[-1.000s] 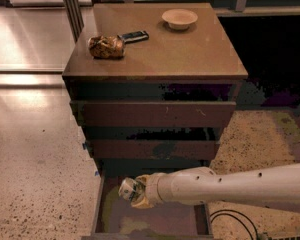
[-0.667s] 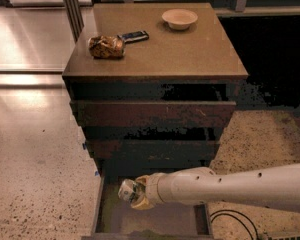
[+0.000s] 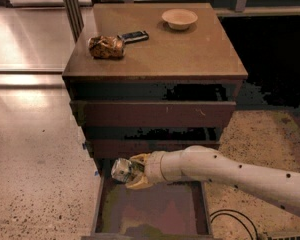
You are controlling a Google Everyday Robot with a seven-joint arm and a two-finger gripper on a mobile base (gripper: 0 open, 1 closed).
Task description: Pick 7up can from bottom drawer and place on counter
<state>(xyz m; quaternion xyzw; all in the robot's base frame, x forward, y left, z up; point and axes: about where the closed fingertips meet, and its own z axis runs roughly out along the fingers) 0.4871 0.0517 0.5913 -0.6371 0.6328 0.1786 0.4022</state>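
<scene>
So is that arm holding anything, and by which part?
Yes: the gripper holds the 7up can by its sides, just above the open bottom drawer.

Lower centre of the frame: the gripper [image 3: 129,173], clasping the 7up can [image 3: 119,169], hangs over the open bottom drawer [image 3: 155,215], whose floor lies bare beneath it. Two closed drawer fronts [image 3: 155,115] rise as a wall directly above. At the top, the counter [image 3: 165,54] offers open surface across its middle and lower right. A snack bag [image 3: 106,47] and a handset [image 3: 133,35] crowd its upper left, and a bowl [image 3: 179,18] sits near its upper edge.
</scene>
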